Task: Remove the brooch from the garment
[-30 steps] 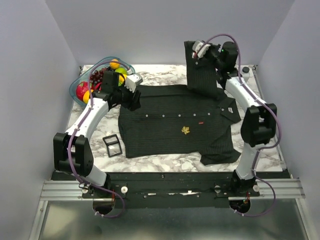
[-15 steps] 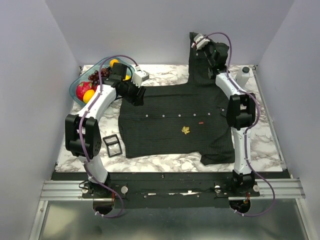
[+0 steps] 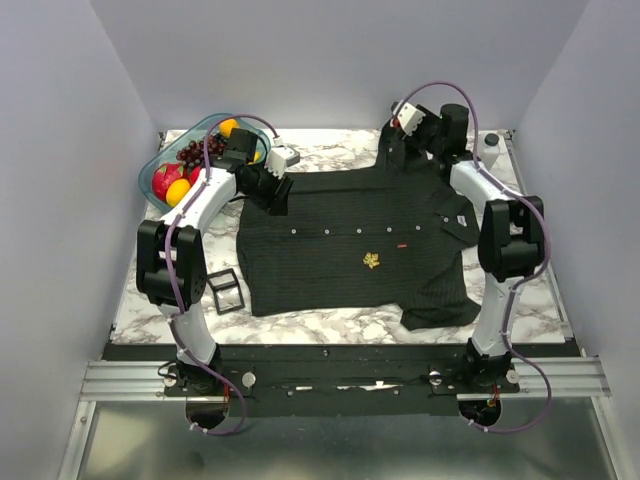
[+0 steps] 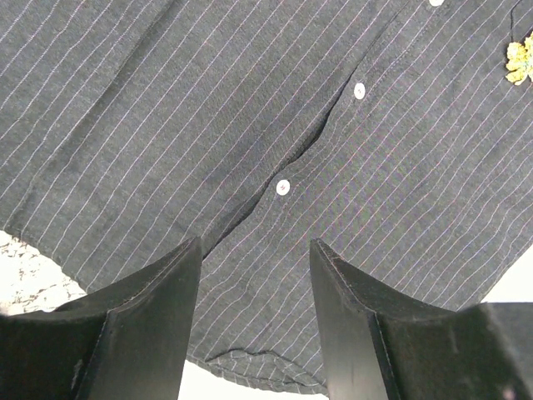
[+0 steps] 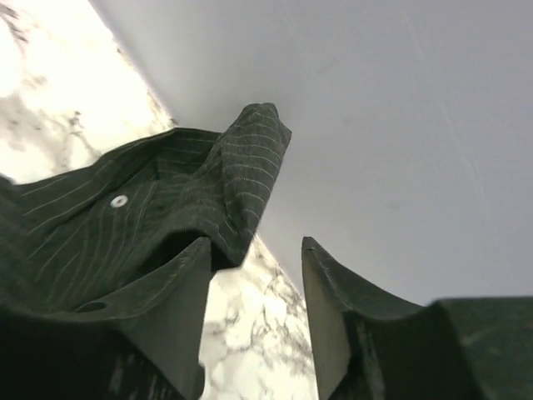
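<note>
The garment (image 3: 330,275), a black pinstriped shirt, lies spread flat on the marble table. The brooch (image 3: 371,261), small and gold, is pinned near its middle and shows at the top right edge of the left wrist view (image 4: 520,58). My left gripper (image 3: 270,193) hovers open over the shirt's far left part (image 4: 250,100), near two white buttons, with nothing between its fingers. My right gripper (image 3: 393,150) is open at the shirt's far right corner. A raised fold of the shirt (image 5: 225,175) sits beside its left finger (image 5: 166,300), with only marble between the jaws.
A glass bowl of fruit (image 3: 160,172) stands at the back left. A black rectangular buckle frame (image 3: 224,291) lies left of the shirt. A small white container (image 3: 490,147) stands at the back right corner. The enclosure's walls rise close behind.
My right gripper has opened and let go of the shirt part it held raised; that cloth has sunk but is still partly raised and the arm has come down. The left arm shifted slightly.
</note>
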You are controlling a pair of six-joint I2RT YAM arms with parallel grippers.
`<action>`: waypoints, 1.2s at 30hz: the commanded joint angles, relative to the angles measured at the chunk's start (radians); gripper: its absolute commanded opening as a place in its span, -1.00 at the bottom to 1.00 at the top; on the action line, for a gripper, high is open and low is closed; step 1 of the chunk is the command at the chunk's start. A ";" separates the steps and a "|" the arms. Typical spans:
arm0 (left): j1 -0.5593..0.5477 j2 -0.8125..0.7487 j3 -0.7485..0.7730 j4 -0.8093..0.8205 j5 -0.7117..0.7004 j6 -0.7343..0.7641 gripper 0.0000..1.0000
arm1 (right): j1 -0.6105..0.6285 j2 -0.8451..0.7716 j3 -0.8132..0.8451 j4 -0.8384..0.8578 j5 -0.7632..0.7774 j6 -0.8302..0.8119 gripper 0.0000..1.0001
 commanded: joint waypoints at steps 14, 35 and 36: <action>-0.064 0.059 -0.028 0.077 0.097 -0.049 0.25 | 0.007 -0.409 -0.228 -0.641 -0.434 0.335 0.31; -0.063 0.104 -0.134 0.143 0.198 -0.207 0.23 | 0.296 -0.522 -0.665 -0.751 -0.364 -0.435 0.18; -0.063 0.102 -0.146 0.143 0.197 -0.212 0.23 | 0.300 -0.519 -0.667 -0.744 -0.356 -0.441 0.18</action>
